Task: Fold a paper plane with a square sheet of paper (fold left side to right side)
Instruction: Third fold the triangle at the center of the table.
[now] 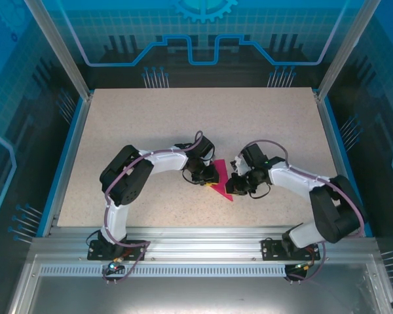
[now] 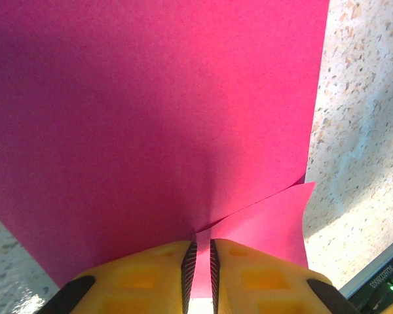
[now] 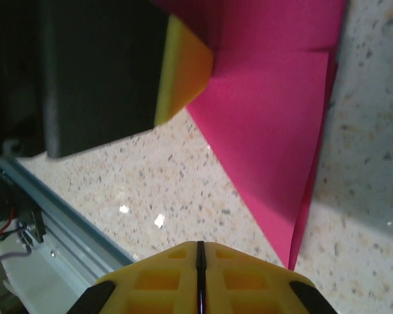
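The magenta-pink sheet of paper [image 1: 223, 188] lies folded on the table between the two grippers, with a pointed corner toward the near edge. In the left wrist view the sheet [image 2: 150, 118] has two layers splitting apart. My left gripper [image 2: 200, 243] is slightly open at its edge, and the paper runs between the yellow fingers [image 2: 150, 268]. From above, the left gripper [image 1: 205, 178] is at the paper's left side. My right gripper [image 3: 200, 244] is shut with nothing in it, just short of the paper's point [image 3: 293, 258]. The right gripper [image 1: 237, 186] sits at the paper's right side.
The speckled table [image 1: 183, 124] stretches back behind both arms. An aluminium rail [image 1: 196, 235] runs along the near edge, close to the paper, and appears as the rail [image 3: 52, 203] in the right wrist view. The left gripper's yellow finger [image 3: 183, 65] shows in the right wrist view.
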Action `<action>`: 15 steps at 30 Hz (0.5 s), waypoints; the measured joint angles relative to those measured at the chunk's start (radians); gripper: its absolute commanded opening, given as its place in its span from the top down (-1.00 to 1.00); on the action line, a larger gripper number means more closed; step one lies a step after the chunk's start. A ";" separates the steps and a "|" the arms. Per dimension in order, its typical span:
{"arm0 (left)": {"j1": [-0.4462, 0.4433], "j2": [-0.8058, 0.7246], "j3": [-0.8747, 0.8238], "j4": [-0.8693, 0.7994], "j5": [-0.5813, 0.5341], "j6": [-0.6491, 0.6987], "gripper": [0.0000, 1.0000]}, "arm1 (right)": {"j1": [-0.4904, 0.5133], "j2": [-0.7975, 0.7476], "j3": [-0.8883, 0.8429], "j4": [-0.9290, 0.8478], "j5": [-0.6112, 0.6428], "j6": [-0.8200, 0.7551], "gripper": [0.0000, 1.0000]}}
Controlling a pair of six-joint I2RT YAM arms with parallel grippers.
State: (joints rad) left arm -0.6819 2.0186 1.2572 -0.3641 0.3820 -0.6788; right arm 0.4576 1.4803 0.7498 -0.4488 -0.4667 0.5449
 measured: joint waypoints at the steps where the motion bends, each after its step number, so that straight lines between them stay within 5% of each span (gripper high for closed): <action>1: 0.000 0.000 0.001 -0.001 0.000 0.000 0.58 | 0.002 0.024 0.008 0.004 0.004 0.002 0.84; 15: -0.002 0.000 0.003 -0.005 -0.004 0.000 0.58 | 0.008 0.125 -0.011 0.013 0.073 0.005 0.87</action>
State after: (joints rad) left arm -0.6838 2.0186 1.2602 -0.3687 0.3779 -0.6788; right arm 0.4660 1.6054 0.7391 -0.4362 -0.3935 0.5499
